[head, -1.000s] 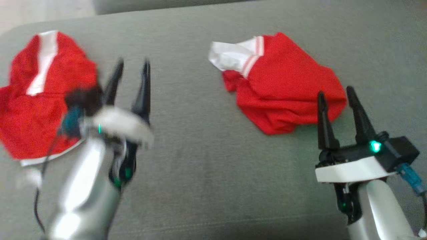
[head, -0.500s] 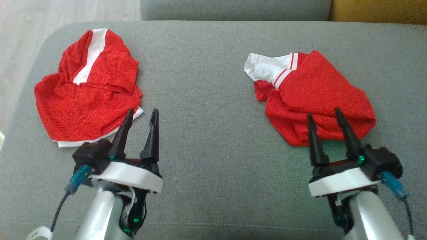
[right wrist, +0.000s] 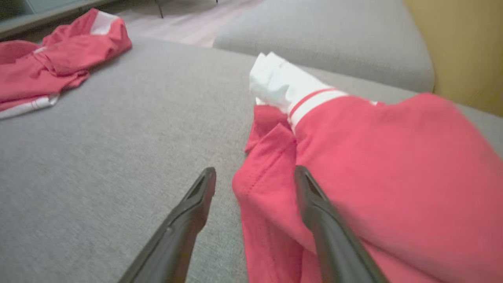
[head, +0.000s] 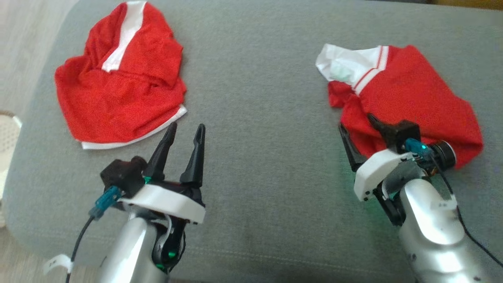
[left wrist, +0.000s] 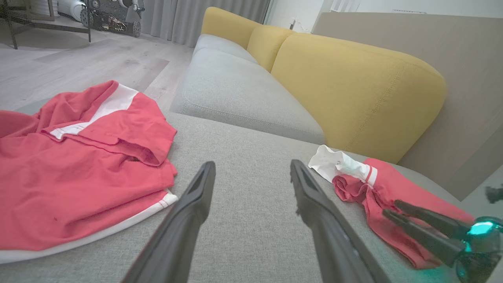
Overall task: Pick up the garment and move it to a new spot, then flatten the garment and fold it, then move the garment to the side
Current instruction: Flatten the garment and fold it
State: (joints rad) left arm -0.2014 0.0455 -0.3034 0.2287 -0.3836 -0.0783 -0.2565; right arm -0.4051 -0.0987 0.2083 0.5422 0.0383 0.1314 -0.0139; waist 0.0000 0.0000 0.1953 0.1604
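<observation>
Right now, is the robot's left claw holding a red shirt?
No, the left gripper is open over the bare grey cushion, with the nearest red shirt lying off to its side.

The right-hand garment [head: 412,98] is red, with a white band carrying thin red stripes and a plain white end piece. The left-hand garment [head: 118,98] is red, with one broad white stripe and a white edge trim. The seat cushion [head: 255,118] is plain grey (fine woven texture, no print). The back cushions [left wrist: 353,86] are mustard yellow. The floor [left wrist: 78,63] is pale grey wood grain. Left tool [head: 187,126] and right tool [head: 355,122]: black fingers [head: 194,157], white housing, silver forearm, teal connector.
</observation>
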